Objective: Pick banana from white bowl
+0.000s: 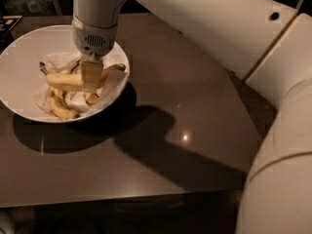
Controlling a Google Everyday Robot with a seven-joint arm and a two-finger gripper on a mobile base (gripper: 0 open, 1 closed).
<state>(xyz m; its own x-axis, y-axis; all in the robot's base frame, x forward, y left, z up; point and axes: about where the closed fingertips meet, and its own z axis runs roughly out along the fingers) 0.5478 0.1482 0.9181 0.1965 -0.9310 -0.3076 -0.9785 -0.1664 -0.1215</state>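
The white bowl (19,52) stands at the left of the dark table. In it the banana (63,80), long and pale yellow, lies crosswise with its tip pointing right. My gripper (91,78) reaches straight down into the bowl from above and is shut on the banana near its middle. One tan finger (91,74) shows in front of the fruit and the other is hidden behind it. Shorter bananas (61,108) lie below it on crumpled white paper.
The glossy brown table (161,145) runs to a front edge near the bottom of the view. My big white arm (273,130) fills the right side and top and casts a wide shadow across the table. Dark objects sit at the far left back.
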